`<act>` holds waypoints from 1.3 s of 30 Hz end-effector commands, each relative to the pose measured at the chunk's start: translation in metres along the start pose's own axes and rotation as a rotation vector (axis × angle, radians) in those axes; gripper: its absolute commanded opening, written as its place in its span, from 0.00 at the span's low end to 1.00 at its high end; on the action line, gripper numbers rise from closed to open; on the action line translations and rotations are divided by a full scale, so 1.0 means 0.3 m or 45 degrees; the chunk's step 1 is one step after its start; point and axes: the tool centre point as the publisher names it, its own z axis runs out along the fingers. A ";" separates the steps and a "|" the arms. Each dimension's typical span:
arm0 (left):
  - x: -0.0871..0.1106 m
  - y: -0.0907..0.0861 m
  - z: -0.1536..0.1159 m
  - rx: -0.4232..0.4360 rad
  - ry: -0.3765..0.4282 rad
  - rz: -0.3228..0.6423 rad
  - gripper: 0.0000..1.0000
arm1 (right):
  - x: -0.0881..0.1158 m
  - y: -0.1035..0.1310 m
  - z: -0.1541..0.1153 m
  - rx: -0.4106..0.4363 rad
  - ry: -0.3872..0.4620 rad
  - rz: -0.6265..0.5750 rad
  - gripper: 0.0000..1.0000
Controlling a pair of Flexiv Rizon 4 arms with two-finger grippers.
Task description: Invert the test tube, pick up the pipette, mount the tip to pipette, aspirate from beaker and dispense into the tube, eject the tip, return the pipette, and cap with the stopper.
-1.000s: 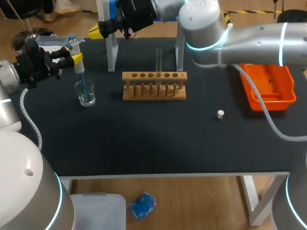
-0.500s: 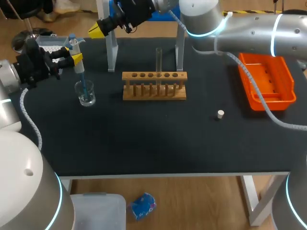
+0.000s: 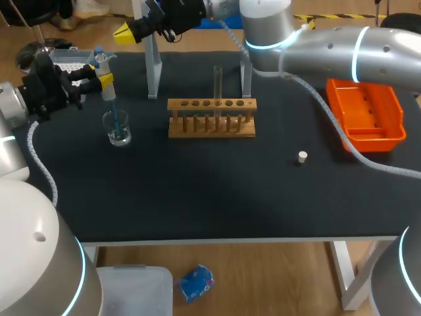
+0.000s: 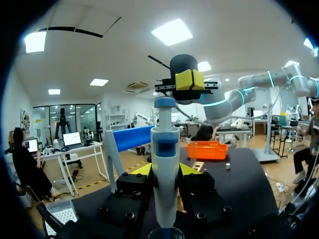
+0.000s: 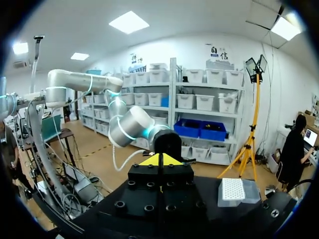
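Your pipette (image 3: 102, 66) stands upright, grasped by the left gripper (image 3: 103, 81), its tip down in the beaker (image 3: 117, 129) just below. The right gripper (image 3: 128, 31), clenched on nothing, hangs above and beyond the pipette's head. If it comes down off-centre, I'd expect the pipette to skew in the grasp and its tip to lever the beaker over, spilling onto the counter (image 3: 197, 191).

The left gripper (image 3: 99, 80) clamps a white pipette with a blue top (image 3: 108, 92) upright, its blue tip down inside a small clear glass beaker (image 3: 118, 135) on the black table (image 3: 197, 191). The right gripper (image 3: 125, 31) hangs over the table's far edge, beyond the pipette. A clear glass test tube (image 3: 218, 82) stands upright in a wooden rack (image 3: 210, 125). A small white stopper (image 3: 302, 157) lies on the table between the rack and an orange plastic tray (image 3: 385, 139), touching neither.
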 end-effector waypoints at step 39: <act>0.000 0.003 0.001 0.004 -0.001 0.002 0.00 | -0.149 -0.030 0.169 -0.143 0.227 -0.024 0.00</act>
